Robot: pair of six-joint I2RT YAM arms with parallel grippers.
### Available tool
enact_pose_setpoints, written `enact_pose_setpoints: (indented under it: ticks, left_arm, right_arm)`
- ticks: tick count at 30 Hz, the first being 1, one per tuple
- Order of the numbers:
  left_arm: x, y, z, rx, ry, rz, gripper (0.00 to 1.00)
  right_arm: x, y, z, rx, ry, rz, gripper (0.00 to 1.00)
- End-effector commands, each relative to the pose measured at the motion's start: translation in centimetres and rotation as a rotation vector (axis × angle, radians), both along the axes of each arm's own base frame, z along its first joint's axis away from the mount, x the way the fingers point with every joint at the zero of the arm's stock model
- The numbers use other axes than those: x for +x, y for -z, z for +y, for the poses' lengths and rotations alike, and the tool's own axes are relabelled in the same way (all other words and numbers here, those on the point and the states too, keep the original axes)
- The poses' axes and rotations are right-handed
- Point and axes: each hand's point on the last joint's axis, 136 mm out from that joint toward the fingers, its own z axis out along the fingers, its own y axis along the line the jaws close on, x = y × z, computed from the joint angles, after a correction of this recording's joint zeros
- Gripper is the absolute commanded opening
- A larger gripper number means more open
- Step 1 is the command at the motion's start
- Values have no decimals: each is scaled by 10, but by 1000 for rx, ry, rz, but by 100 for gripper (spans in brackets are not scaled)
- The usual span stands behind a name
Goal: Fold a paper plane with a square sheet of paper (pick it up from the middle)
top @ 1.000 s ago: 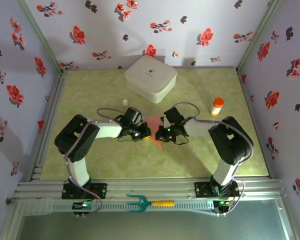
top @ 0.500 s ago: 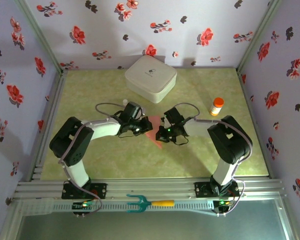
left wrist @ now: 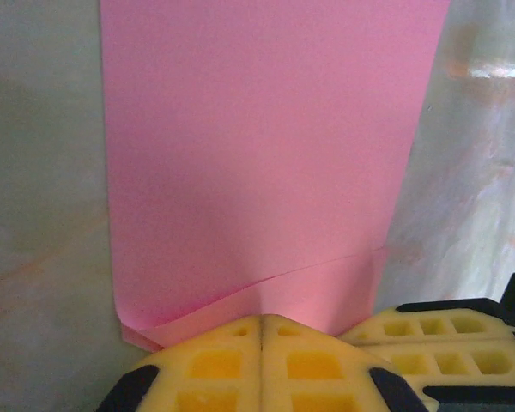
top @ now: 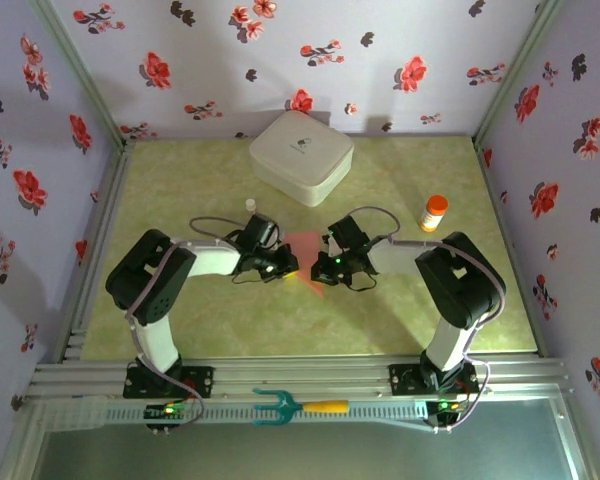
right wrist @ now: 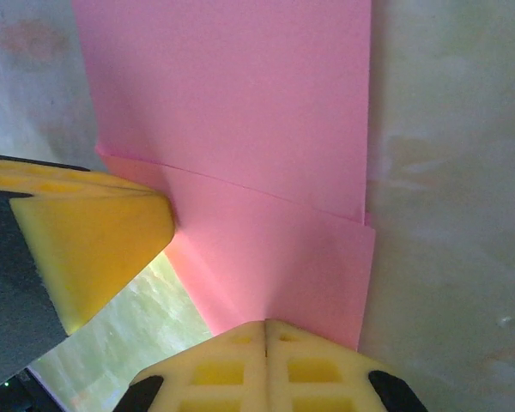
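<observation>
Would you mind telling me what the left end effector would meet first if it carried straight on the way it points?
The folded pink paper: the left end effector rests shut at its near edge, and the sheet spreads straight ahead. The right end effector seems slightly aside.

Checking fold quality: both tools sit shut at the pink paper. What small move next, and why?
Probably slide the shut left tool along the folded edge of the paper to press it flat, with the shut right tool pinning the paper; the folded flap by the left tool looks slightly lifted, not creased sharp.
</observation>
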Motion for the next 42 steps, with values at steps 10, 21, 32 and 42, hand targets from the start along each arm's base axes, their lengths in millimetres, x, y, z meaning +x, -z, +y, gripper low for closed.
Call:
enact_pose_setpoints:
  ticks: [10,21,32,42]
  left_arm:
    - [17,24,58,122,-76,27,3]
    - [36,-26,48,113,-73,-64,2]
    - [19,-23,-7,54,54,-62,3]
    - [10,21,17,101,5,26,0]
  right_arm:
    - [-20,33,-32,-146,41,75,0]
    - [-18,31,-29,-137,34,69,0]
    - [-15,26,-27,-127,32,52,0]
    - [0,-8,-6,-1,2,-46,2]
